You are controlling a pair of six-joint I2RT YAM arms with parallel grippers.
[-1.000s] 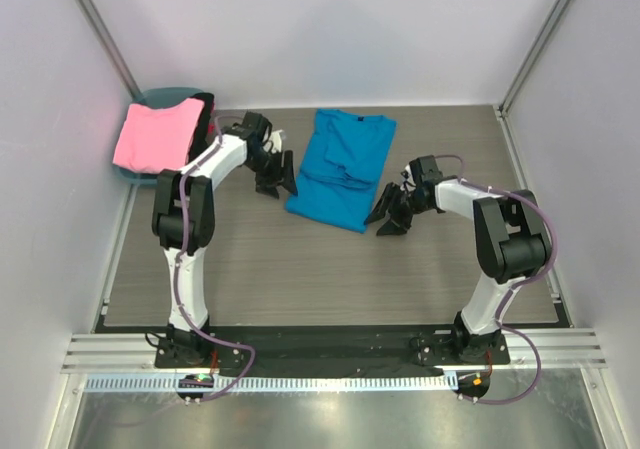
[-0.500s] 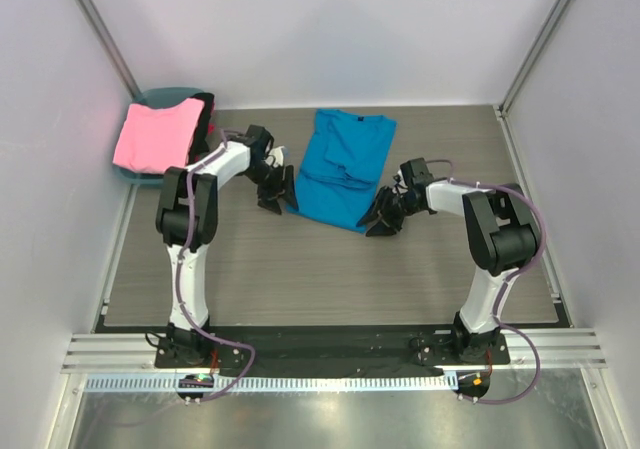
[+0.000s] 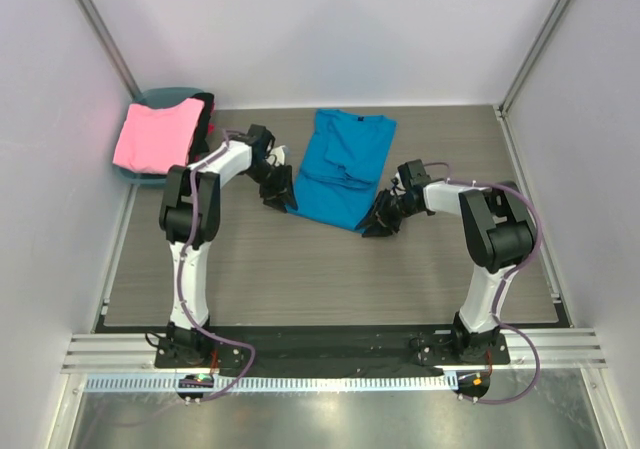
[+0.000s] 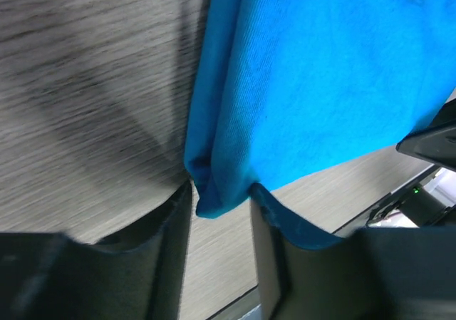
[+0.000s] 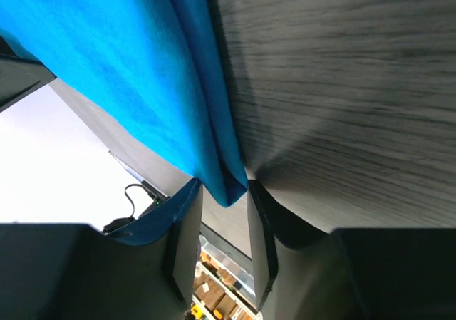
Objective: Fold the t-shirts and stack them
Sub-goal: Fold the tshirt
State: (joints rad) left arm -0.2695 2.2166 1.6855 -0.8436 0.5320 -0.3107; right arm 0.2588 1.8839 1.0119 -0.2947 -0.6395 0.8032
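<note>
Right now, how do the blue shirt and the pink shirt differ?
The blue shirt lies partly folded on the table; the pink shirt hangs over the basket at far left. The blue shirt's near corners sit inside the left end effector and right end effector; nothing touches the pink shirt.

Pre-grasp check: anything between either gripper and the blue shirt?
Nothing visible. The left gripper and right gripper each have a near corner of the blue shirt sitting between their open fingers, with no other object in the gap.
</note>
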